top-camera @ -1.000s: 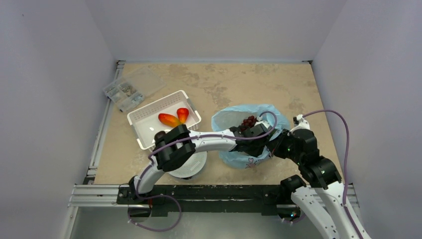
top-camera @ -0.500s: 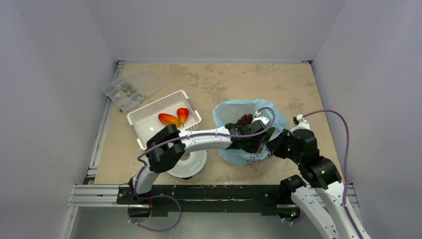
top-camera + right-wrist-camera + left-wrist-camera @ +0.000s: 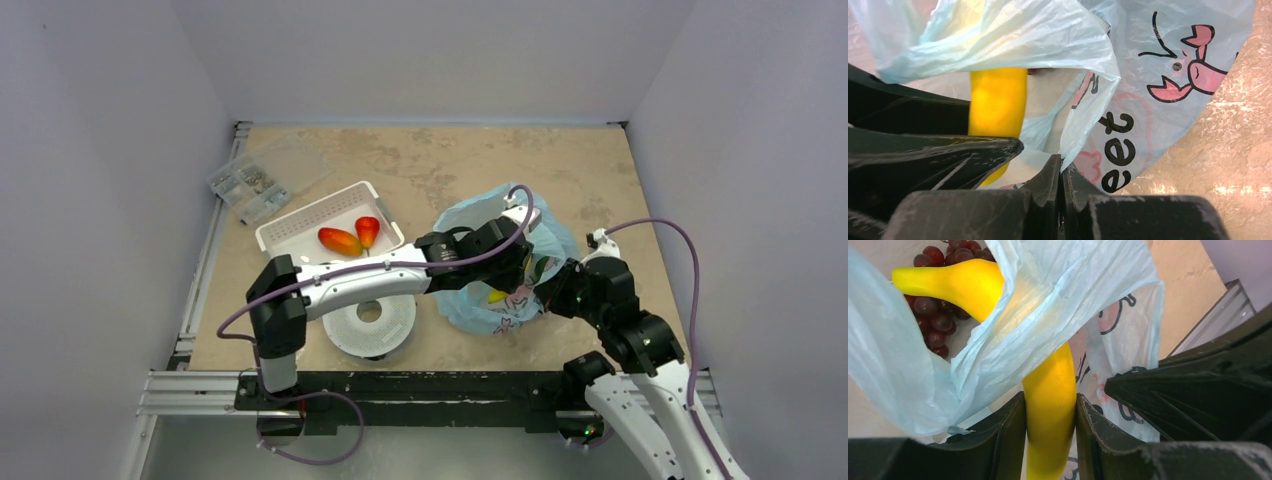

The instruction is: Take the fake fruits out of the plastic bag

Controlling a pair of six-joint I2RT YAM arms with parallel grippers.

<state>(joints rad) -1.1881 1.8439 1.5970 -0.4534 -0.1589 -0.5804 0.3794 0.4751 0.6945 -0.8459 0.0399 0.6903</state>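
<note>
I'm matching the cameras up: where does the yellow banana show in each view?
Top external: yellow banana, a small patch inside the plastic bag, right of centre.
Left wrist: bottom centre, curving up-left.
Right wrist: left of centre.
Shared landmark: the bag's pink print.

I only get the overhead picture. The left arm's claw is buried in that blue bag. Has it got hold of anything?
Observer: Yes. The left wrist camera shows the left gripper shut on a yellow banana, one finger on each side of it.
Operator: Is anything else in there?
Observer: Dark purple grapes lie beneath the banana's far end, inside the plastic bag.
Operator: And the other claw?
Observer: The right wrist camera shows the right gripper shut on a fold of the bag's edge, beside its pink print.
</note>
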